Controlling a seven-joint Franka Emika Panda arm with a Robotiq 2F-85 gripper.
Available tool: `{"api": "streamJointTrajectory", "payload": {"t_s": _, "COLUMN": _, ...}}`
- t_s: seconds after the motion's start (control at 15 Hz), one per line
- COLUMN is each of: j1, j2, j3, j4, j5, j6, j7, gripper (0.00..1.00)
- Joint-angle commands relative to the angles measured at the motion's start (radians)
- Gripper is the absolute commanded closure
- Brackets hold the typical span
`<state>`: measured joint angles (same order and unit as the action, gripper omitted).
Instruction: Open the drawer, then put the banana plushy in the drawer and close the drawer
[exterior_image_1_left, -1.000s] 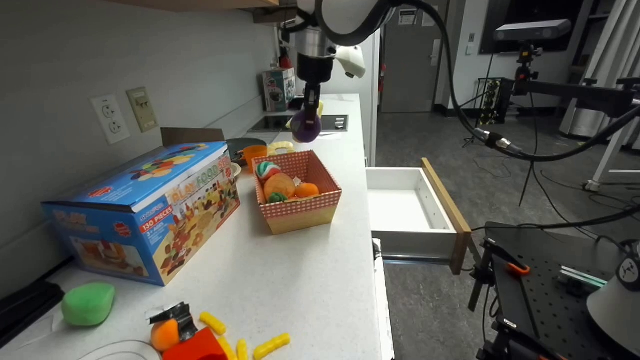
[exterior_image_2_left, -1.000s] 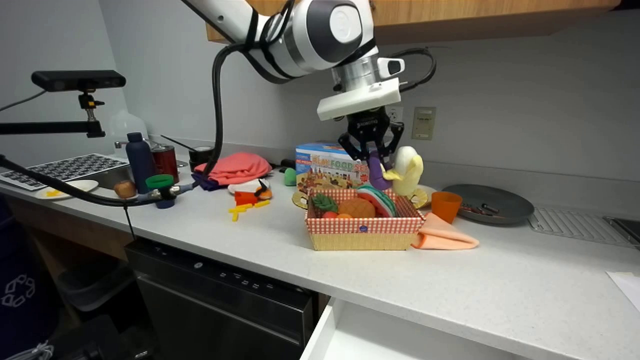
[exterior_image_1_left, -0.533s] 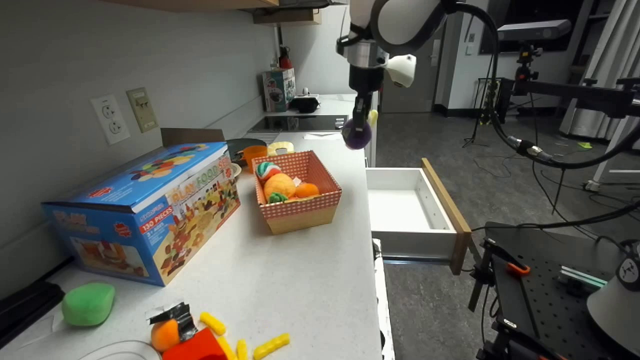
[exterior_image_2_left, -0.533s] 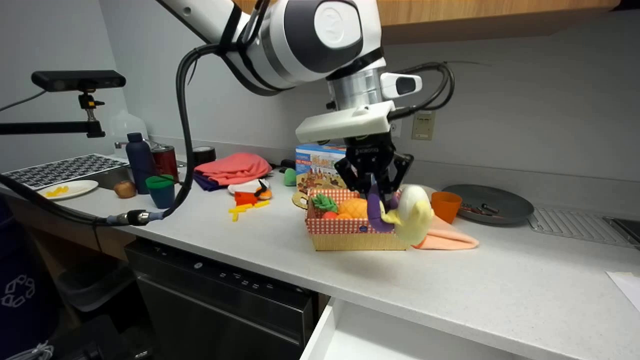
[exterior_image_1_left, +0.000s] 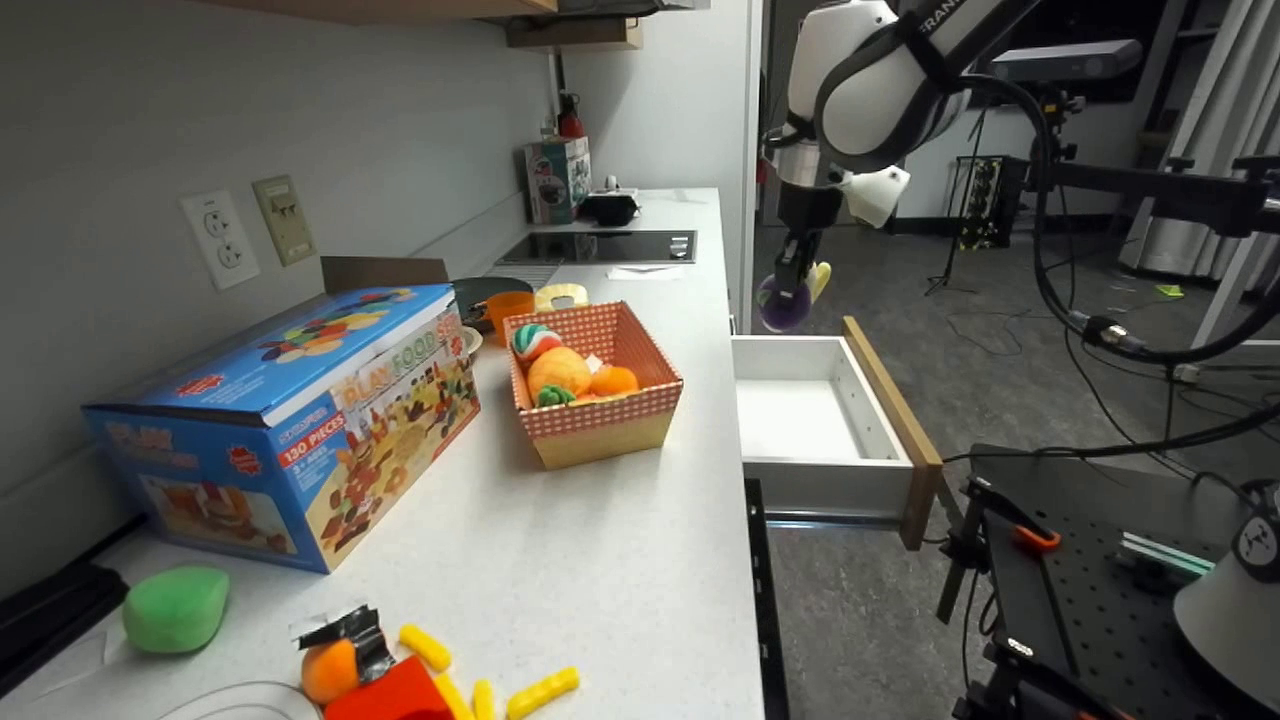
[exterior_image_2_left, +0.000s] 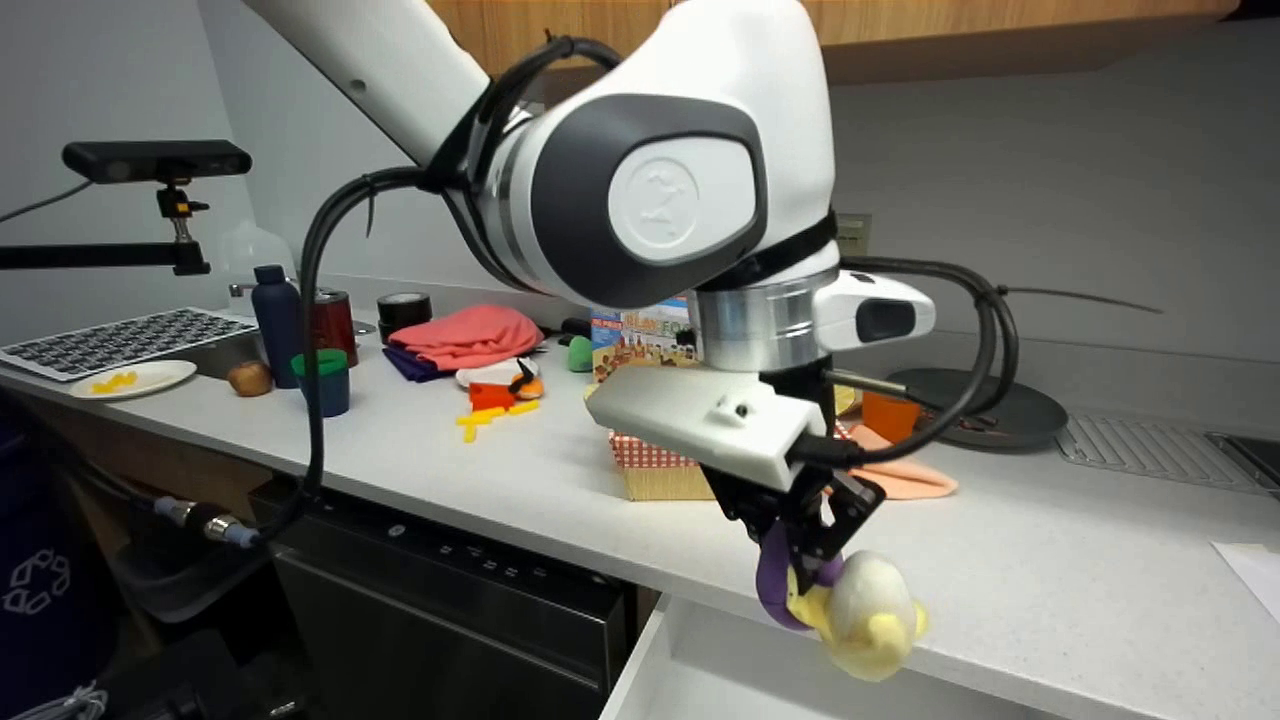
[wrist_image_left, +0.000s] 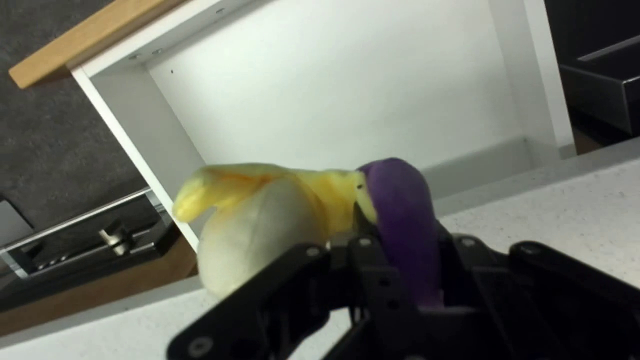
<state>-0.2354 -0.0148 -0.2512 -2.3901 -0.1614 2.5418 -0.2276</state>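
The drawer stands open below the counter; its pale inside shows in both exterior views (exterior_image_1_left: 800, 400) (exterior_image_2_left: 720, 675) and in the wrist view (wrist_image_left: 350, 90). My gripper (wrist_image_left: 400, 225) is shut on the purple toy fruit (wrist_image_left: 402, 195), and the banana plushy's yellow end is pinched beside it. The banana plushy (wrist_image_left: 270, 220), yellow with a white body, hangs out to one side of the fingers. In both exterior views the gripper (exterior_image_1_left: 788, 275) (exterior_image_2_left: 800, 565) is tilted, with the banana plushy (exterior_image_1_left: 820, 278) (exterior_image_2_left: 870, 615) above the drawer area near the counter's edge.
A woven basket (exterior_image_1_left: 600, 440) with toy food stands on the counter (exterior_image_1_left: 600, 560), beside the blue play food box (exterior_image_1_left: 290, 420). An orange cup (exterior_image_2_left: 890, 415) and dark pan (exterior_image_2_left: 1000, 410) are farther along. A black cart (exterior_image_1_left: 1090, 580) stands near the drawer's wooden front (exterior_image_1_left: 895, 430).
My gripper has moved from above the counter by the basket out past the counter's edge and lower, over the drawer area, tilting on the way. Both toys stay in its grip. The drawer has not moved.
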Motion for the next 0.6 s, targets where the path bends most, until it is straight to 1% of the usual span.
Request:
{"api": "streamJointTrajectory", "payload": {"t_s": 0.0, "j1": -0.023, "j2": 0.032, "j3": -0.019, "j4": -0.038, "j5": 0.09, "j6": 0.051, "j7": -0.036, "gripper": 0.94}}
{"api": "streamJointTrajectory", "payload": {"t_s": 0.2, "j1": -0.041, "j2": 0.09, "j3": -0.025, "j4": -0.029, "j5": 0.206, "j6": 0.053, "j7": -0.099, "gripper": 0.94}}
{"api": "streamJointTrajectory", "payload": {"t_s": 0.33, "j1": -0.054, "j2": 0.131, "j3": -0.019, "j4": -0.009, "j5": 0.256, "j6": 0.052, "j7": -0.131, "gripper": 0.94}}
{"api": "streamJointTrajectory", "payload": {"t_s": 0.4, "j1": -0.059, "j2": 0.149, "j3": -0.016, "j4": 0.002, "j5": 0.259, "j6": 0.054, "j7": -0.136, "gripper": 0.53}}
{"api": "streamJointTrajectory", "payload": {"t_s": 0.47, "j1": -0.058, "j2": 0.161, "j3": -0.015, "j4": 0.007, "j5": 0.24, "j6": 0.059, "j7": -0.12, "gripper": 0.5}}
{"api": "streamJointTrajectory", "payload": {"t_s": 0.53, "j1": -0.058, "j2": 0.173, "j3": -0.017, "j4": 0.018, "j5": 0.216, "j6": 0.059, "j7": -0.104, "gripper": 0.45}}
